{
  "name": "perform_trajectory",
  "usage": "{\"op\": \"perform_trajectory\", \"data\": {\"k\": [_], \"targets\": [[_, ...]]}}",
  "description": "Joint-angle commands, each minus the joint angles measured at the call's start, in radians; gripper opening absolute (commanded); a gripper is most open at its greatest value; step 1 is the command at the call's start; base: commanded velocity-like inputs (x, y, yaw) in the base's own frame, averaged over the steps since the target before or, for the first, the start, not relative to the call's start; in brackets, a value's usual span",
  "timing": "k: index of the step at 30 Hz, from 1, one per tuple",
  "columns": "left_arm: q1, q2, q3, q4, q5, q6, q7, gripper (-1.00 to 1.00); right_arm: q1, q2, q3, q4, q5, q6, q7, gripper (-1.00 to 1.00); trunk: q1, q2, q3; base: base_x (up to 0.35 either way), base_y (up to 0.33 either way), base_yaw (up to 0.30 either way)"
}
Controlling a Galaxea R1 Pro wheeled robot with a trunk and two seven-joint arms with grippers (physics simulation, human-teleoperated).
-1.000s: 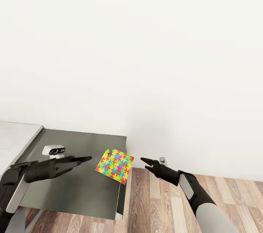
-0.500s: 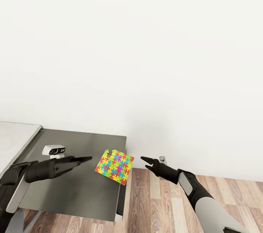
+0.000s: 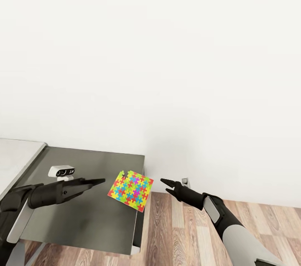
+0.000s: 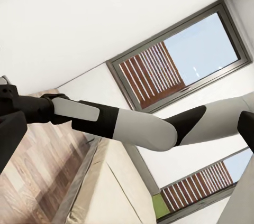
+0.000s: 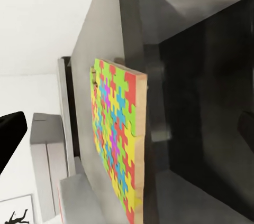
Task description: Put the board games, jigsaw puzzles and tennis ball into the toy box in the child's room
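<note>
One jigsaw puzzle [image 3: 131,188], a thin board of bright interlocking pieces, lies at the right edge of a dark grey table top [image 3: 83,211], its corner hanging over the edge. The right wrist view shows the jigsaw puzzle [image 5: 114,139] close up and edge-on. My right gripper [image 3: 164,183] hovers over the floor just right of the puzzle, open and holding nothing, with one finger [image 5: 9,134] at the frame's side. My left gripper [image 3: 97,181] hovers above the dark top just left of the puzzle, also open and holding nothing.
A small white camera-like device [image 3: 62,171] stands on the dark top behind my left arm. A paler grey surface [image 3: 16,155] adjoins at far left. A white wall rises behind, with a socket [image 3: 186,182] low on it. Wood floor [image 3: 179,232] lies to the right.
Almost nothing has changed. My right forearm has shifted slightly and its gripper sits a touch higher. The puzzle and my left arm stay put.
</note>
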Motion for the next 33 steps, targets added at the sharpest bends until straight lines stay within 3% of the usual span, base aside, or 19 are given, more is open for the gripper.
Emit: {"op": "perform_trajectory", "data": {"k": [1,24,33], "targets": [[0.000,0.000,0.000,0.000,0.000,0.011,-0.004,1.00,0.000,0.001,-0.005,0.000,-0.001,0.007,0.001,1.00,0.004,-0.008,-0.004,0.000,0.000,0.000],[0.000,0.000,0.001,-0.003,0.000,0.018,-0.004,1.00,-0.001,0.014,-0.005,0.000,0.004,0.013,0.001,1.00,0.092,-0.169,-0.076,0.000,0.000,0.000],[0.000,0.003,0.001,-0.004,0.001,0.019,-0.004,1.00,-0.001,0.014,-0.005,0.000,0.004,0.012,0.001,1.00,0.092,-0.169,-0.076,0.000,0.000,0.000]]}}
